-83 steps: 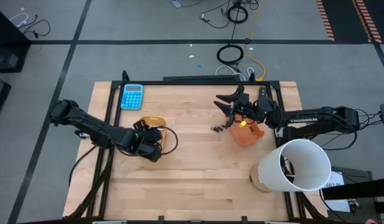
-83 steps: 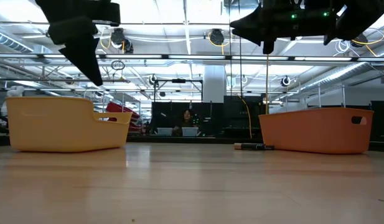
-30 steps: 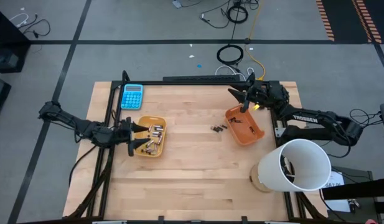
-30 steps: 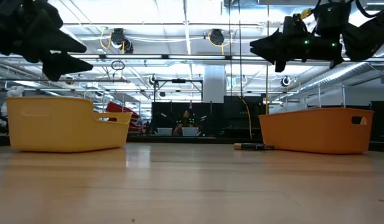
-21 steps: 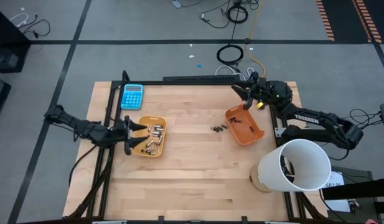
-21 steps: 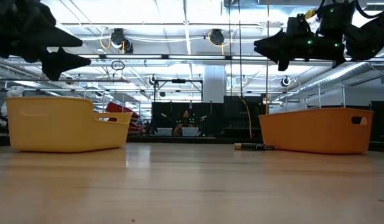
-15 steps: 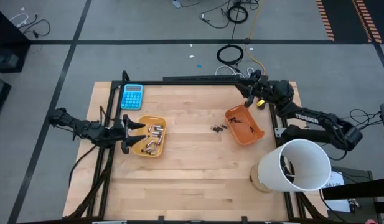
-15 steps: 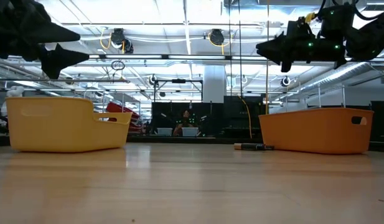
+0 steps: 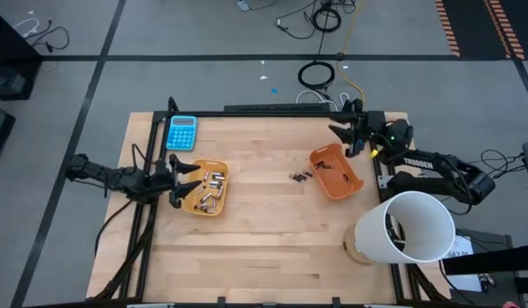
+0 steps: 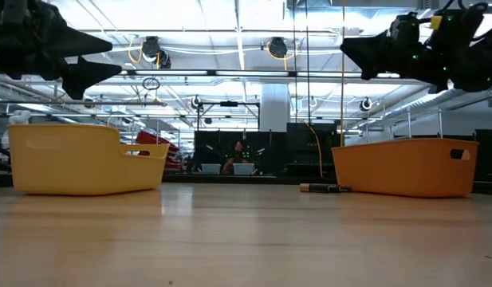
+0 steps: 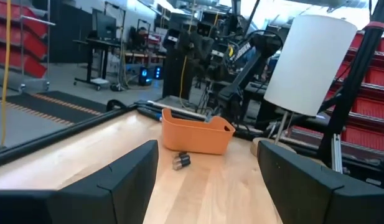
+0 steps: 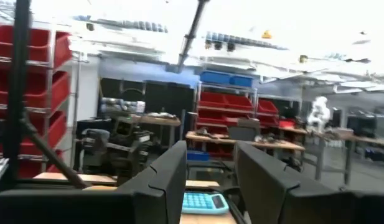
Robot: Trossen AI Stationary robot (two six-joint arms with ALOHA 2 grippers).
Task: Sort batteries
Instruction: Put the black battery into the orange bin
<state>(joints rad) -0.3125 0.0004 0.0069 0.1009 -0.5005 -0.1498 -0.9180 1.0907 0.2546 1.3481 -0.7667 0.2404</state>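
Observation:
Several silvery batteries [image 9: 210,186] lie in the yellow tray [image 9: 221,168] at the table's left. Dark batteries [image 9: 326,168] lie in the orange tray [image 9: 351,185] at the right. A few loose dark batteries [image 9: 299,176] rest on the wood between the trays, also in the left wrist view [image 11: 181,160]. My left gripper [image 9: 183,181] hovers open and level at the yellow tray's left end, nothing between its fingers [image 11: 117,180]. My right gripper [image 9: 341,139] hangs open above the table's far right corner, just beyond the orange tray, and holds nothing [image 12: 210,180].
A blue calculator [image 9: 181,133] lies at the far left corner. A tall white cylinder [image 9: 405,227] stands at the near right edge. A black frame rail [image 9: 281,112] runs along the far edge. Bare wood spreads across the table's middle and near side.
My left gripper has tipped up from slanting downward to level, staying at the yellow tray's left end. My right gripper has gone toward the table's right edge, past the orange tray's far end, and tipped upward. Neither has taken hold of anything.

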